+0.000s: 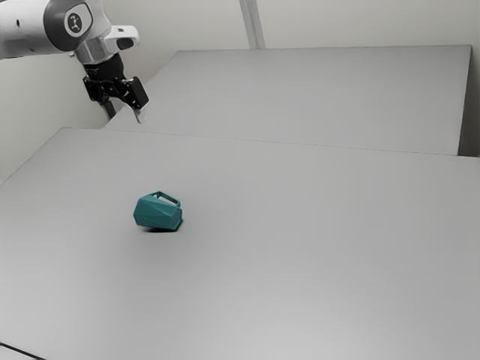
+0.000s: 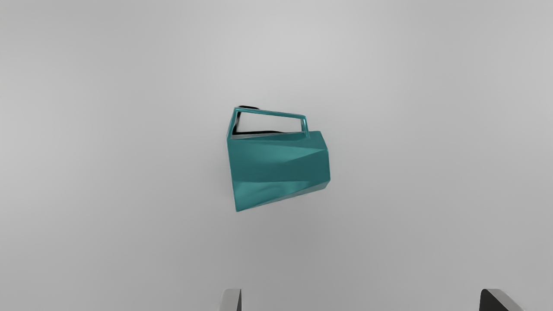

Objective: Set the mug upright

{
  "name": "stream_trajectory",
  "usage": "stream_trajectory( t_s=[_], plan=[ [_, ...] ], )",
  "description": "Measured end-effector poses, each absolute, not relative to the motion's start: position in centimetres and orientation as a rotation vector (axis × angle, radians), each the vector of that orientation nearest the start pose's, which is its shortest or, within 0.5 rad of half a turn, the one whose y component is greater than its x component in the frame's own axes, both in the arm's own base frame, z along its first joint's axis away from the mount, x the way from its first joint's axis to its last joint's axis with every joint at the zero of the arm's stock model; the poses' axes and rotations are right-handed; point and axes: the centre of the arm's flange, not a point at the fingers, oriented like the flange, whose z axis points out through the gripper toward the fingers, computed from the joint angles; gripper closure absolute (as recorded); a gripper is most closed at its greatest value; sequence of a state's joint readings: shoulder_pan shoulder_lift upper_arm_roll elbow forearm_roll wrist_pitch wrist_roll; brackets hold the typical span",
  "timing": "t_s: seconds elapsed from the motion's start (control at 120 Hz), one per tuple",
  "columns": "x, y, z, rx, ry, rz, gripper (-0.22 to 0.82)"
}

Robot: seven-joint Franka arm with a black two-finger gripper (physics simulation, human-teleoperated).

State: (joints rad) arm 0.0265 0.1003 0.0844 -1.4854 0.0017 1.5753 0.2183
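One arm (image 1: pixel 31 36) enters at the exterior view's upper left, its final section bent downward. The gripper (image 1: pixel 139 116) hangs above the table (image 1: pixel 300 232), its fingertips pointing down and slightly toward the exterior view's right. Jaw state: wide, with a broad gap and nothing held. In the wrist view, the two fingers (image 2: pixel 231 300) stand well apart.

The mug (image 2: pixel 276 162) lies on its side on the table, well apart from the gripper. Its handle (image 2: pixel 271 113) stands off the side of the body farther from the fingertips; the broader end and the narrower end face opposite ways, across the handle's length. Mouth: cannot be identified.

Edges: the table's far edge runs behind the mug in the exterior view, and a sloping side edge descends toward the exterior view's left. Room: table surface extends around the mug on every side, with a broad stretch toward the exterior view's right. Neither edge adjoins the mug.
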Motion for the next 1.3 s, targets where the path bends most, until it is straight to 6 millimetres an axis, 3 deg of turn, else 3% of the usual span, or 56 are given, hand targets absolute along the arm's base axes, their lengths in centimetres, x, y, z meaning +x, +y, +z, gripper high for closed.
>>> stream_trajectory(
  t_s=[0.433,0.492,0.633,0.75,0.9,1.1,1.3],
  plan=[
    [58.2,6.4,60.5,-3.151,0.163,0.023,0.0],
    [57.9,8.2,59.3,-3.214,0.103,0.044,0.0],
    [56.1,16.1,57.0,-3.376,-0.118,0.039,0.0],
    [55.0,20.5,53.6,-3.513,-0.237,0.039,0.0],
    [54.9,24.4,48.0,-3.657,-0.312,0.042,0.0],
    [55.2,24.7,40.4,-3.812,-0.313,0.082,0.0],
    [55.1,24.0,36.0,-3.876,-0.272,0.018,0.0]
  ],
)
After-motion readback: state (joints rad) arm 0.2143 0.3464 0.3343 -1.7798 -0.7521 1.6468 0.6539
